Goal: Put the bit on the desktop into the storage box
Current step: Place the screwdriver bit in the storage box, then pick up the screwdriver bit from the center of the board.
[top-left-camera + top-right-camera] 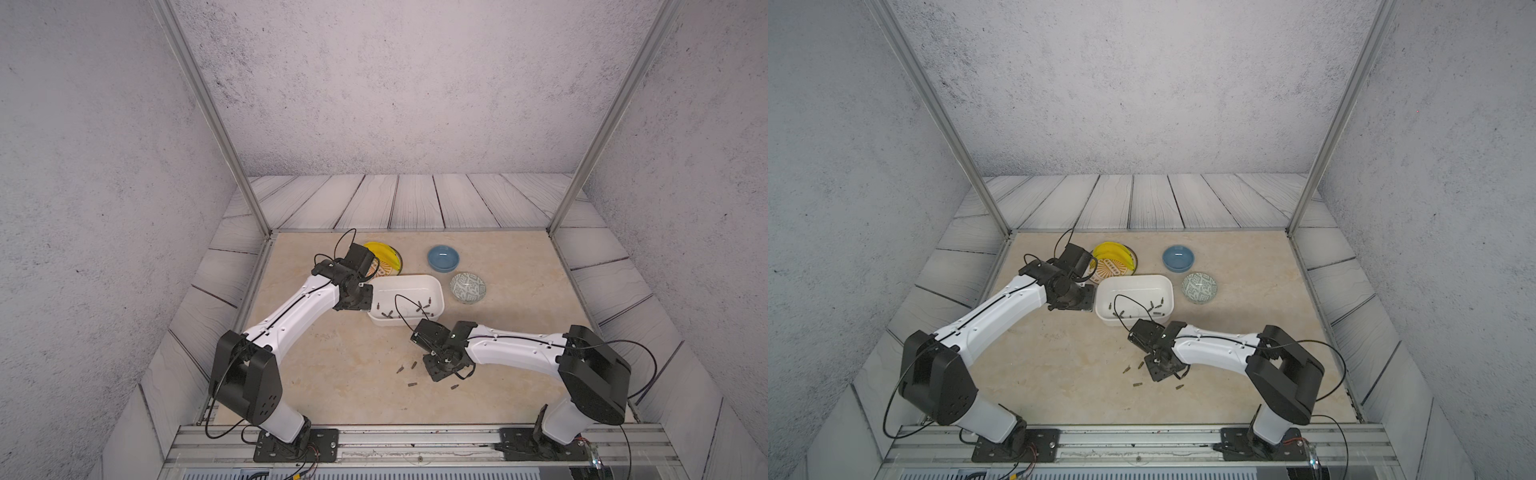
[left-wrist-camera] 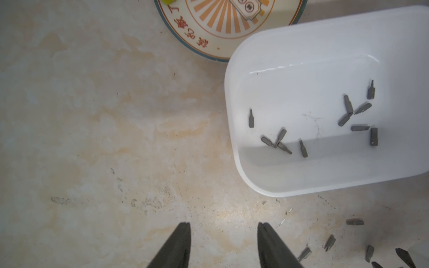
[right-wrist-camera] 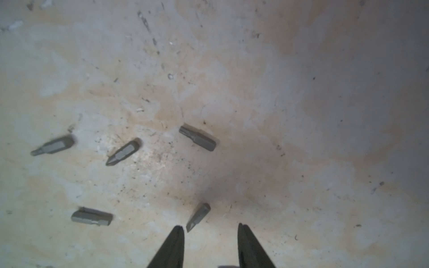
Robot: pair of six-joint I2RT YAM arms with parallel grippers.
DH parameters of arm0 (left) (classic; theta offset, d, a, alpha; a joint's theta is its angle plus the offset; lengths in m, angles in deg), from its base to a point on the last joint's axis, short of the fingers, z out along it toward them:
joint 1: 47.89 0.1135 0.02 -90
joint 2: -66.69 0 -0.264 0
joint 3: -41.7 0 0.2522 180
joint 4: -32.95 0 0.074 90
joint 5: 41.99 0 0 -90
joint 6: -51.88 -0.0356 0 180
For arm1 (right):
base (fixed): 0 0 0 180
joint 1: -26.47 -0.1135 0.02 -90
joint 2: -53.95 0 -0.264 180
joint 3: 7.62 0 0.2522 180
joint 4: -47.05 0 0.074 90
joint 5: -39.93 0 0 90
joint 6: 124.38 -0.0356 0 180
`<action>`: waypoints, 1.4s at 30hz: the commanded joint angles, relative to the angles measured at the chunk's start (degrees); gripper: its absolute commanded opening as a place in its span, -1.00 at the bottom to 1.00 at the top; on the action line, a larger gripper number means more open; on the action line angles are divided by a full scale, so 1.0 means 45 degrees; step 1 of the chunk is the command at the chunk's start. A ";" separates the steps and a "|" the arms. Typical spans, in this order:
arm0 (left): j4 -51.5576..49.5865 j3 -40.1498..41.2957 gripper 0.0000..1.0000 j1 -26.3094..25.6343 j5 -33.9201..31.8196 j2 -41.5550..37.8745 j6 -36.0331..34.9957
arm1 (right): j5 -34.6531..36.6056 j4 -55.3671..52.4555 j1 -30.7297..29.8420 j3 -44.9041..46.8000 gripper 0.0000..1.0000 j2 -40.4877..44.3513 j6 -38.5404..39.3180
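The white storage box (image 1: 409, 277) stands mid-desktop (image 1: 332, 353) with several grey bits (image 2: 276, 141) lying in it. Several more bits (image 3: 123, 152) lie loose on the desktop in front of the box, also seen in both top views (image 1: 412, 384) (image 1: 1136, 385). My left gripper (image 2: 224, 224) hangs open and empty over bare desktop beside the box's left end. My right gripper (image 3: 210, 225) is open low over the loose bits. One flat-tipped bit (image 3: 198, 217) lies just ahead of its fingertips, closer to one finger and not gripped.
A patterned plate (image 1: 388, 270) holding something yellow sits behind the left wrist. A blue bowl (image 1: 444, 257) and a grey-patterned bowl (image 1: 467, 287) stand behind and right of the box. The right arm's black cable (image 1: 397, 309) loops over the box's near edge.
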 commanded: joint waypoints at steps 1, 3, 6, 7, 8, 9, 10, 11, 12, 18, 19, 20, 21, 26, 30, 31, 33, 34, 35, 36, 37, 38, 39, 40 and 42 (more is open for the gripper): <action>-0.0193 0.0725 0.04 0.0061 -0.0173 -0.0385 0.0107 | 0.0324 -0.0076 -0.0161 -0.0241 -0.15 -0.0278 -0.0373; -0.0155 0.1029 0.04 0.0085 -0.0139 -0.0459 0.0116 | 0.0294 -0.0034 -0.0214 -0.0231 -0.15 -0.0456 -0.0413; -0.0126 0.1229 0.04 0.0105 -0.0094 -0.0490 0.0127 | 0.0308 0.0014 -0.0250 -0.0249 -0.16 -0.0767 -0.0453; -0.0125 0.1272 0.04 0.0105 -0.0083 -0.0500 0.0135 | 0.0330 0.0025 -0.0257 -0.0249 -0.16 -0.0843 -0.0470; -0.0096 0.1307 0.04 0.0105 -0.0089 -0.0517 0.0124 | 0.0352 0.0059 -0.0257 -0.0269 -0.16 -0.0934 -0.0473; -0.0064 0.1336 0.04 0.0105 -0.0075 -0.0521 0.0136 | 0.0352 0.0082 -0.0257 -0.0288 -0.16 -0.1001 -0.0473; -0.0035 0.1385 0.04 0.0120 -0.0071 -0.0533 0.0136 | 0.0371 0.0112 -0.0255 -0.0288 -0.16 -0.1083 -0.0492; -0.0030 0.1413 0.04 0.0125 -0.0069 -0.0533 0.0136 | 0.0373 0.0141 -0.0257 -0.0288 -0.17 -0.1131 -0.0492; -0.0040 0.1436 0.04 0.0125 -0.0053 -0.0533 0.0127 | 0.0372 0.0161 -0.0257 -0.0307 -0.18 -0.1190 -0.0497; -0.0040 0.1611 0.04 0.0144 -0.0050 -0.0661 0.0116 | 0.0207 0.0239 -0.0257 -0.0225 -0.29 -0.1234 -0.0531; -0.0044 0.1654 0.04 0.0144 -0.0033 -0.0681 0.0113 | 0.0146 0.0273 -0.0252 -0.0192 -0.31 -0.1254 -0.0535; -0.0037 0.1677 0.04 0.0144 -0.0030 -0.0713 0.0116 | 0.0030 0.0334 -0.0257 -0.0153 -0.34 -0.1248 -0.0550; -0.0059 0.1710 0.04 0.0144 -0.0005 -0.0732 0.0136 | -0.0079 0.0390 -0.0267 -0.0115 -0.37 -0.1267 -0.0570; -0.0144 0.1952 0.04 0.0144 0.0061 -0.0982 0.0146 | -0.0371 0.0630 -0.0257 -0.0015 -0.48 -0.1391 -0.0648; -0.0204 0.2171 0.04 0.0144 0.0067 -0.1303 0.0170 | -0.0353 0.0581 -0.0257 0.0023 -0.57 -0.1370 -0.0699; -0.0238 0.2238 0.04 0.0144 0.0106 -0.1371 0.0163 | -0.0323 0.0555 -0.0257 0.0024 -0.59 -0.1372 -0.0688; -0.0231 0.2311 0.04 0.0144 0.0226 -0.1528 0.0202 | -0.0293 0.0498 -0.0256 0.0029 -0.62 -0.1380 -0.0688; -0.0224 0.2366 0.04 0.0126 0.0292 -0.1586 0.0212 | -0.0273 0.0479 -0.0257 0.0020 -0.65 -0.1381 -0.0688; -0.0218 0.2448 0.03 0.0125 0.0368 -0.1668 0.0223 | -0.0254 0.0440 -0.0252 0.0026 -0.68 -0.1380 -0.0669; -0.0219 0.2517 0.03 0.0105 0.0434 -0.1705 0.0234 | -0.0224 0.0401 -0.0257 0.0024 -0.71 -0.1386 -0.0668; -0.0218 0.2574 0.03 0.0088 0.0431 -0.1756 0.0268 | -0.0195 0.0377 -0.0247 0.0023 -0.73 -0.1398 -0.0661; -0.0197 0.2666 0.03 0.0086 0.0426 -0.1820 0.0287 | -0.0175 0.0357 -0.0257 0.0053 -0.77 -0.1375 -0.0649; -0.0205 0.2747 0.03 0.0066 0.0436 -0.1863 0.0302 | -0.0156 0.0338 -0.0257 0.0068 -0.82 -0.1355 -0.0668; -0.0213 0.2807 0.03 0.0066 0.0461 -0.1903 0.0310 | -0.0119 0.0319 -0.0250 0.0097 -0.86 -0.1328 -0.0668; -0.0228 0.2927 0.03 0.0047 0.0487 -0.1973 0.0344 | -0.0087 0.0303 -0.0239 0.0122 -0.95 -0.1304 -0.0671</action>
